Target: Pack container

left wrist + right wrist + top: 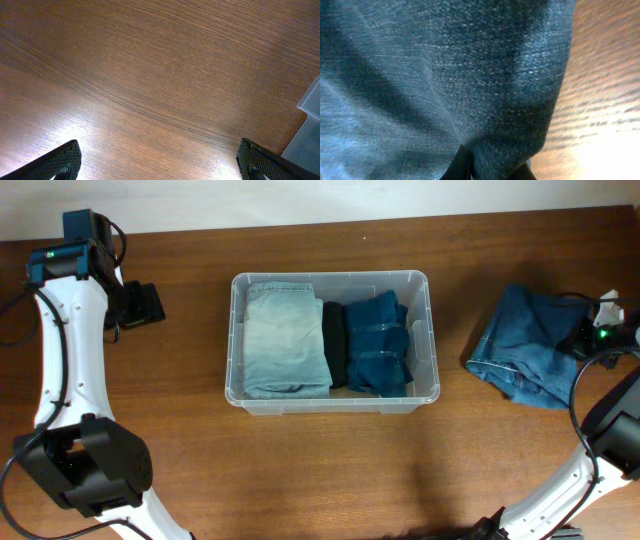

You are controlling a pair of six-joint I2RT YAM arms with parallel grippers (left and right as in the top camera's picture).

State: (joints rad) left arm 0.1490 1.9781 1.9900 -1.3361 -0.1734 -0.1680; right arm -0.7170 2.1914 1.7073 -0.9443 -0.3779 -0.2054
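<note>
The clear plastic container (432, 330) stands mid-table and holds folded light-blue jeans (285, 340), a black garment (334, 345) and folded dark-blue jeans (380, 345). A loose pair of blue jeans (525, 350) lies crumpled on the table to its right. My right gripper (590, 335) sits at that pile's right edge. In the right wrist view the denim (445, 75) fills the frame, and the right gripper (490, 165) is shut on a fold of it. My left gripper (145, 302) hangs far left of the container, open (157, 150) over bare wood.
The wooden table (330, 470) stretches around the container. A corner of the container (307, 130) shows at the right edge of the left wrist view. The right arm's base (459, 536) stands near the front right.
</note>
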